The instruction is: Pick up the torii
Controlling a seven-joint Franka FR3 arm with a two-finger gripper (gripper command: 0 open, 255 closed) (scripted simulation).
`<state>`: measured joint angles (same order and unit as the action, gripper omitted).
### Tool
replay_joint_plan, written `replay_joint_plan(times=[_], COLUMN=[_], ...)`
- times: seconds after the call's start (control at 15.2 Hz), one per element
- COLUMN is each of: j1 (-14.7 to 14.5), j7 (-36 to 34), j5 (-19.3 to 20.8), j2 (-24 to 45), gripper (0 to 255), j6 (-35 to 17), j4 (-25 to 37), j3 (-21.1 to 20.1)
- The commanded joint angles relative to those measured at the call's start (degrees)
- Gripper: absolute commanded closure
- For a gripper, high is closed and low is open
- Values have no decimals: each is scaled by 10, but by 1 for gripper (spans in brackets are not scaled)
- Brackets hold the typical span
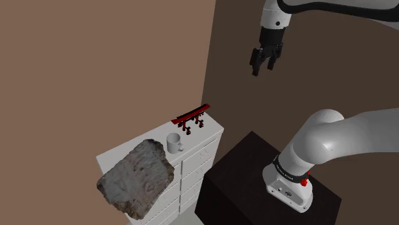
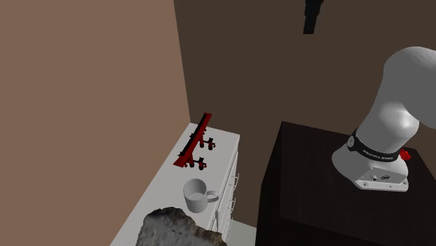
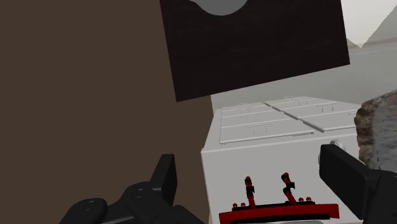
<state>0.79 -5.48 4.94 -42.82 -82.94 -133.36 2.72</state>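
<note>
Red and black, the torii stands on top of a white chest of drawers, at one end; a white mug sits just beside it; a grey lump, perhaps a rock, fills the other end; the gripper hangs well above, fingers apart, holding nothing.

Black band on the arm's base: a line of small white lettering, too small to read from here.
White housing below it: tiny dark marks, illegible.
Readable text, numbers, signs: none.
</note>
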Motion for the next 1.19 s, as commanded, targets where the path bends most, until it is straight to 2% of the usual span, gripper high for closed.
replay_joint_plan(times=[0.0, 0.59, 1.12], j1=[0, -2, -8], j7=[0, -7, -3], j5=[0, -9, -26], j2=[0, 86, 224], gripper=[0, 0, 0], j6=[0, -195, -372], j4=[0, -98, -129], j3=[0, 17, 31])
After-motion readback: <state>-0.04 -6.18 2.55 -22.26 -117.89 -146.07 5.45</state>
